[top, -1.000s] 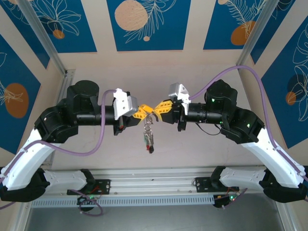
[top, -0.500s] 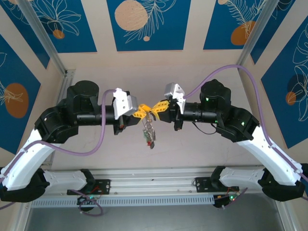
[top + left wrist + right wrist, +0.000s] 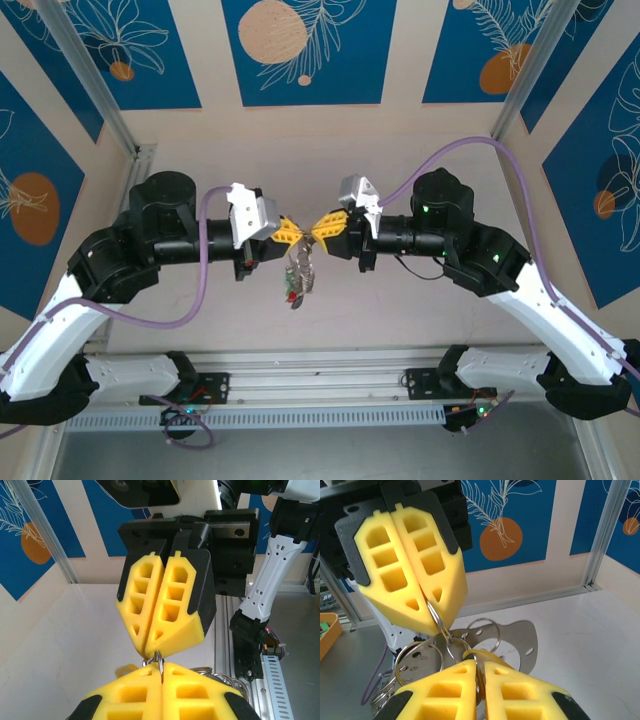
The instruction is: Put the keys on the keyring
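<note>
Above the table's middle my left gripper [image 3: 297,232] and right gripper [image 3: 323,226] meet tip to tip. The left gripper [image 3: 161,669] is shut on a thin grey ring of the keyring [image 3: 160,660]. Its bunch of keys with green and red tags [image 3: 298,275] hangs below the fingertips. In the right wrist view my right gripper [image 3: 479,666] is shut on the keys, whose yellowish loop [image 3: 472,654] and small ring [image 3: 451,647] show at its tips. That small ring links to the ring [image 3: 435,614] pinched by the left gripper [image 3: 436,623].
Flat steel tags with holes and stamped numbers [image 3: 517,640] and several split rings [image 3: 415,655] dangle behind the grippers. An aluminium rail [image 3: 320,360] runs along the near table edge. Frame posts [image 3: 95,90] and blue patterned walls [image 3: 300,50] enclose the back.
The right gripper has shifted slightly left and down and the left has barely moved, both staying tip to tip. The hanging bunch has swung left and sits higher and more bunched.
</note>
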Robot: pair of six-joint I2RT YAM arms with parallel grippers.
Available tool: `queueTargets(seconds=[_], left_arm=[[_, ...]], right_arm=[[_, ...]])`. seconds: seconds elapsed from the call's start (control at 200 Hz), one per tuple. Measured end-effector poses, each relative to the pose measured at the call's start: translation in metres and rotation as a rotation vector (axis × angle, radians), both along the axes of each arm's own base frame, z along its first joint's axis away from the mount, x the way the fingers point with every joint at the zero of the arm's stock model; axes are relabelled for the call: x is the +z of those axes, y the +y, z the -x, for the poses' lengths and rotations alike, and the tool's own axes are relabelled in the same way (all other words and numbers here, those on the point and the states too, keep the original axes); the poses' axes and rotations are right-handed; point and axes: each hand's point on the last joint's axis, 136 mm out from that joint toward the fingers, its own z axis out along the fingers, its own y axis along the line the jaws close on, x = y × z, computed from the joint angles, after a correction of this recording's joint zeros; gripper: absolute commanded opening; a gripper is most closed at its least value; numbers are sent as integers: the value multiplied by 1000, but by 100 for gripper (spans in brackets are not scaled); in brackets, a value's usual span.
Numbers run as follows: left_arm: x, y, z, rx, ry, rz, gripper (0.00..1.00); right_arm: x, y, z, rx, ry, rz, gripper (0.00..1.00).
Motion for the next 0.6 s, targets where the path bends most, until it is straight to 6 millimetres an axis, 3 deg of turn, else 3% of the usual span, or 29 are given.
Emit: queueTargets(seconds=[0.125, 0.315, 0.475, 0.6], left_arm=[[9, -2, 2, -16, -19, 33, 0], [20, 0, 6, -30, -46, 74, 0], [20, -2, 10, -58, -39, 75, 0], [18, -6, 17, -105, -22, 71, 0]], right_arm=[[-11, -4, -3, -16, 10, 17, 29], [-28, -20, -1, -71, 6, 47, 39], [3, -46, 16, -87, -89, -31, 40], [40, -54, 28, -58, -170, -92, 31]])
